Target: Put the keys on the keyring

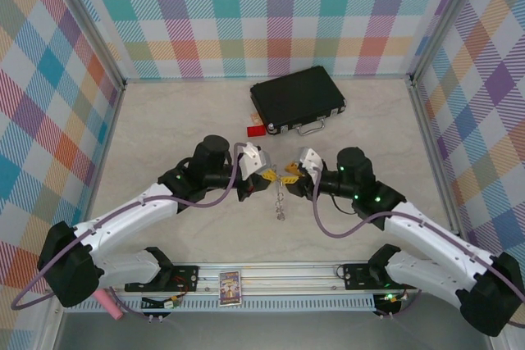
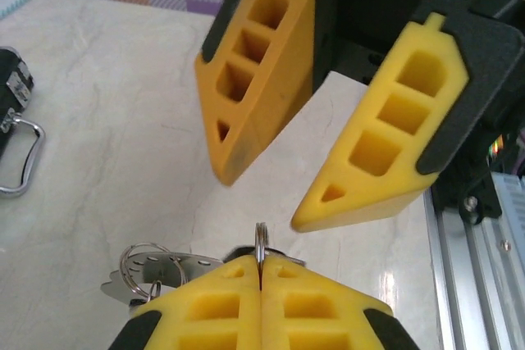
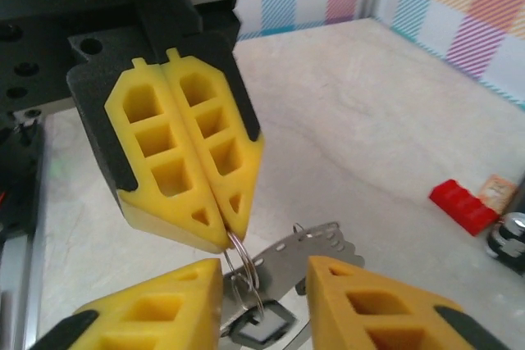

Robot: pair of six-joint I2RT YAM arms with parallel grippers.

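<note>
My left tool (image 2: 261, 270) is closed, its yellow pads clamped on the rim of the keyring (image 3: 239, 256), which it holds edge-on over the middle of the counter (image 1: 164, 137). My right tool (image 3: 265, 266) faces it with its fingers apart, one on either side of the ring. Below the ring hangs a cluster of metal parts: a perforated silver plate (image 3: 316, 245) and a black-headed key (image 3: 261, 331). Whether either is threaded on the ring I cannot tell. The black case (image 1: 297, 102) lies at the far side, with a red tag (image 3: 462, 205) just beside it.
</note>
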